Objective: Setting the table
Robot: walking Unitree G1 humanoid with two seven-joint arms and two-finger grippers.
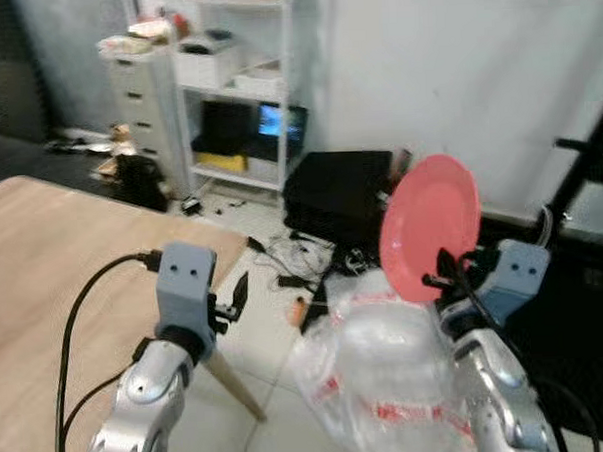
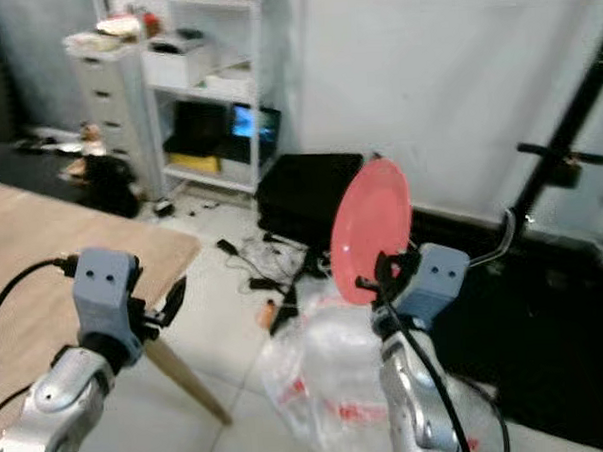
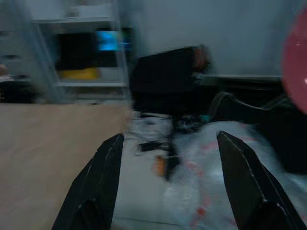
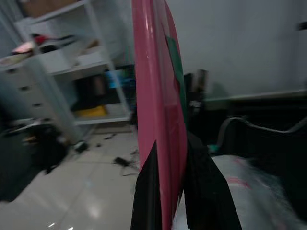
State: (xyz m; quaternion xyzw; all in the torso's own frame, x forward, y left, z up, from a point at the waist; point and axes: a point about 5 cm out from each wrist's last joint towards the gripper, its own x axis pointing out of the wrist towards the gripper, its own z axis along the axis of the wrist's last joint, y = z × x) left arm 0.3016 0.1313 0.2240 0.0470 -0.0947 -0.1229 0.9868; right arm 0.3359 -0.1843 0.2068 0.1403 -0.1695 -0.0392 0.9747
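A pink plate [image 1: 430, 225] stands on edge in the air, to the right of the table. My right gripper [image 1: 447, 277] is shut on its lower rim, and in the right wrist view the plate [image 4: 156, 96] runs edge-on between the two black fingers [image 4: 146, 191]. My left gripper [image 1: 233, 299] is held up near the wooden table's [image 1: 53, 257] right corner, open with nothing between its fingers [image 3: 98, 184]. The plate's rim [image 3: 295, 67] shows off to the side in the left wrist view.
A clear plastic bag [image 1: 388, 372] with red print lies on the tiled floor below the plate. Cables and small items [image 1: 293, 261] litter the floor beside a black case [image 1: 335, 189]. A white shelf [image 1: 240, 84] and drawer unit [image 1: 141, 93] stand at the back wall.
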